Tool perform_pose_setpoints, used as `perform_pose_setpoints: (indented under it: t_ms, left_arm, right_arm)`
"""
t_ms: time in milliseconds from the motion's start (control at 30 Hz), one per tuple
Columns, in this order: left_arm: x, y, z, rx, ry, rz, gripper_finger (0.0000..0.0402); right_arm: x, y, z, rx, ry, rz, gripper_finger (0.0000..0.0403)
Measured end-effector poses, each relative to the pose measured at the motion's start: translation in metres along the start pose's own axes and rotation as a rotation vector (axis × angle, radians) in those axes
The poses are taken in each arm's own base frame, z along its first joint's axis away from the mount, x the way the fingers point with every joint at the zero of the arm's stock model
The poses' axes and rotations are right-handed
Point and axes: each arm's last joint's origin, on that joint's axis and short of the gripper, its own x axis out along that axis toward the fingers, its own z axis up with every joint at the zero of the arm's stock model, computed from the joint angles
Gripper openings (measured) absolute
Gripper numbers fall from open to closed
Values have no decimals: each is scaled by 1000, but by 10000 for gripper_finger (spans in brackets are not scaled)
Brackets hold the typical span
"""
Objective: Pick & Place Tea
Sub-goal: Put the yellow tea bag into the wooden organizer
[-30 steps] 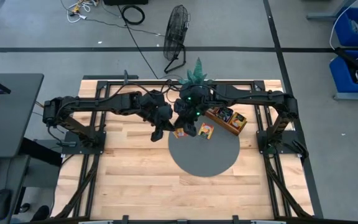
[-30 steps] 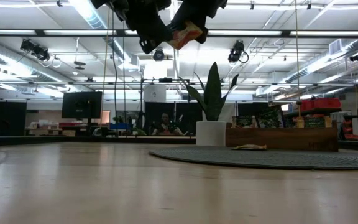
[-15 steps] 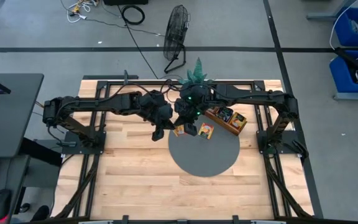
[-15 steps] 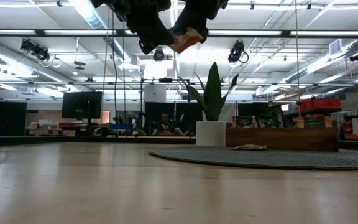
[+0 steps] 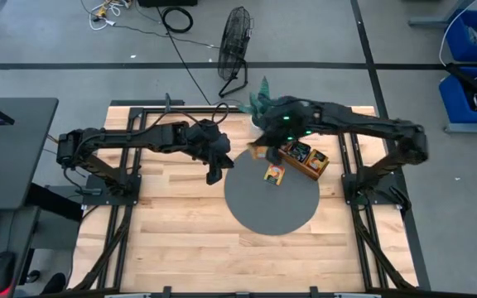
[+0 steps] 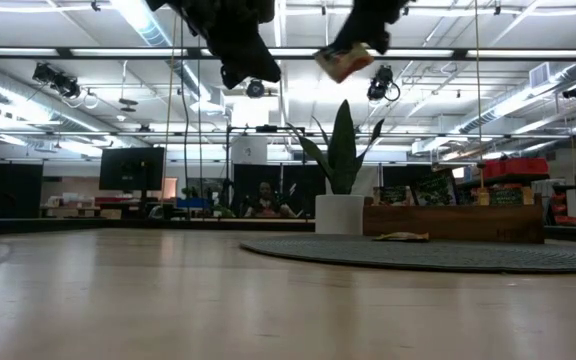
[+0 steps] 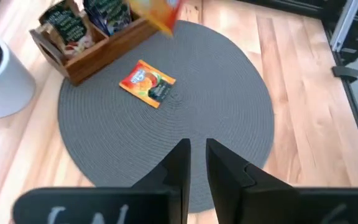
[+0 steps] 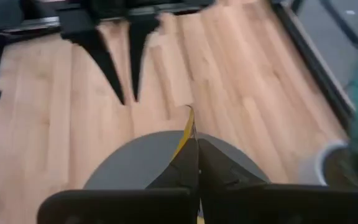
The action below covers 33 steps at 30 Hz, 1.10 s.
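Observation:
An orange-yellow tea sachet [image 6: 343, 62] hangs high over the table's far middle, and my right gripper [image 5: 259, 152] is shut on it. My left gripper [image 7: 196, 155] hovers to the left of it above the edge of the round grey mat [image 5: 272, 203]. Its fingers are a little open with nothing between them. A second orange tea sachet [image 7: 148, 83] lies flat on the mat. Beside it stands the wooden compartment tray [image 7: 86, 43], with more tea sachets upright in it. My right gripper pinches the orange sachet between its two fingers, which slant downward. In the right wrist view the sachet shows edge-on, and its free edge [image 8: 189, 127] sticks out past the fingertips. It is lifted clear of the table and tilted below the fingers [image 6: 366, 30].
A white pot [image 6: 340, 213] with a green plant stands at the far edge, behind the mat and next to the tray [image 5: 303, 159]. Bare wooden tabletop [image 5: 180, 240] stretches toward the near edge. Black frame rails [image 5: 114, 215] run along both sides.
The orange sachet hung between both grippers. My right gripper has now moved up and toward the table's right and far side with the sachet. My left gripper has let go and kept its place.

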Motion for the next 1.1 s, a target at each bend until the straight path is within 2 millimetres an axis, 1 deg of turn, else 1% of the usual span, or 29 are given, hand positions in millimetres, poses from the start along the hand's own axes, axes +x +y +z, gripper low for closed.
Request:
perform_pose_setpoints:
  t_ms: [100,267,400,467,567,733,833,967,1100]
  left_arm:
    - [0,0,3,6,-30,-1,55]
    - [-1,-2,14,27,-147,-9,55]
    - [-3,-2,23,42,-237,-17,55]
    - [-4,-3,26,43,-273,-21,55]
    - [-6,-4,31,38,-326,-27,55]
    - [-7,-4,36,16,-377,-44,55]
    - [-8,-7,37,25,-389,-90,55]
    - [-9,-15,41,47,-428,-128,55]
    - [-11,-25,47,66,-504,-165,55]
  right_arm:
    - [-21,-4,-17,49,-49,-40,0]
    - [-55,-5,-47,133,-171,-130,0]
    - [-74,-7,-78,211,-233,-227,0]
    - [-81,-8,-94,254,-265,-252,0]
    - [-84,-8,-115,312,-315,-259,0]
    - [-81,-6,-147,370,-394,-288,0]
    - [-76,-5,-162,415,-418,-296,0]
    - [-70,-5,-178,426,-426,-327,0]
    - [-65,-5,-186,415,-447,-339,0]
